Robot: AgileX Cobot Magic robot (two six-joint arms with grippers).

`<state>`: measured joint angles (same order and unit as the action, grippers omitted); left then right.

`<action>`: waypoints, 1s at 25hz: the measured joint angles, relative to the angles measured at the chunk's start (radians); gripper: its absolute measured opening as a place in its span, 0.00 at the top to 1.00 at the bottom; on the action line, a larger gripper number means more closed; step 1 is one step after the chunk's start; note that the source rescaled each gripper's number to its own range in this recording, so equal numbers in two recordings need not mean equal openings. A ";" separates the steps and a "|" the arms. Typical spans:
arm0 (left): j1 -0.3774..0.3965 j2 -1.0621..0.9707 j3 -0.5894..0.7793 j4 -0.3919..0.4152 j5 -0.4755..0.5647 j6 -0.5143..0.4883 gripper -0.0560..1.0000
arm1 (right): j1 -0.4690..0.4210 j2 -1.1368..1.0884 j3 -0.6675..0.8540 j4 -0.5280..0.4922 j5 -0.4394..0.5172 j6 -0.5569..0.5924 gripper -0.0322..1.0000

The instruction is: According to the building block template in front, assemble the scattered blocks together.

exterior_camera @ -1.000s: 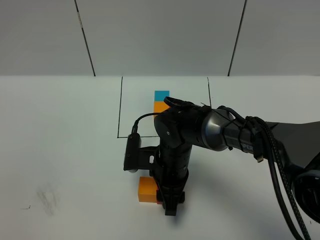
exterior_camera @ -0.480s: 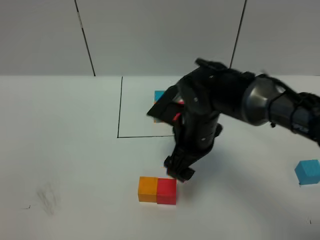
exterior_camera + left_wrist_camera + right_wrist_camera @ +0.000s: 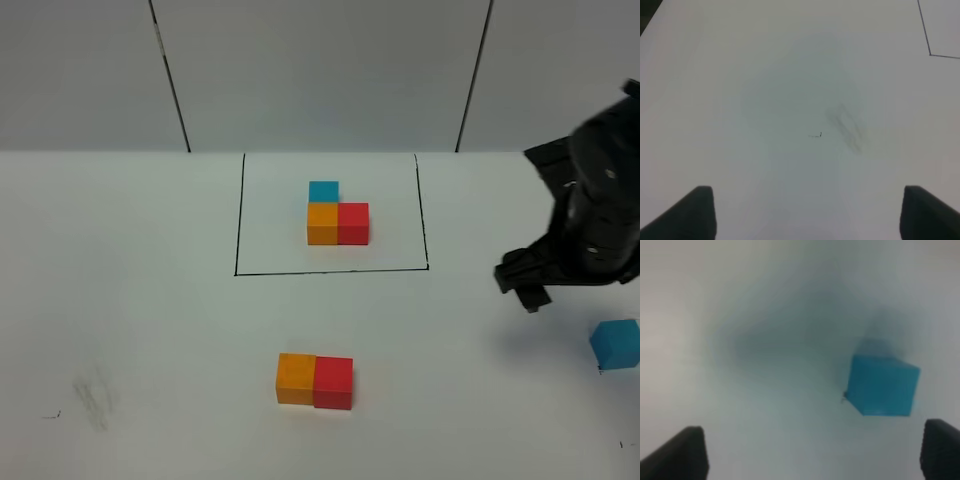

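Orange block [image 3: 295,378] touching red block [image 3: 333,382]; blue block [image 3: 614,343] well apart.

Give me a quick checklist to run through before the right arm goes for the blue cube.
1. Right gripper open and empty: ok, fingers wide apart.
2. Blue cube free to grasp: ok, it stands alone on the table.
3. Blue cube centred between the fingers: not ok, in the right wrist view it sits nearer one finger.
4. Orange cube and red cube joined as in the template: ok, touching, same order.
5. Spot behind the orange cube free for blue: ok, bare table.
6. Left gripper out of the way: ok, open over bare table.
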<state>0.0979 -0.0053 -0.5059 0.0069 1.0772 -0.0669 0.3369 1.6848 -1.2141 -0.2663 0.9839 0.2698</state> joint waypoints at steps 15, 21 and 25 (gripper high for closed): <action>0.000 0.000 0.000 0.000 0.000 -0.001 0.35 | -0.267 -0.080 0.188 0.065 -0.244 -0.189 0.23; 0.000 0.000 0.000 0.000 0.000 -0.001 0.35 | -0.331 -0.035 0.188 0.159 -0.276 -0.292 0.23; 0.000 0.000 0.000 0.000 0.000 -0.001 0.35 | -0.335 0.032 0.188 0.191 -0.321 -0.331 0.23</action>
<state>0.0979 -0.0053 -0.5059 0.0069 1.0772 -0.0678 0.0021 1.7171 -1.0258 -0.0753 0.6631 -0.0612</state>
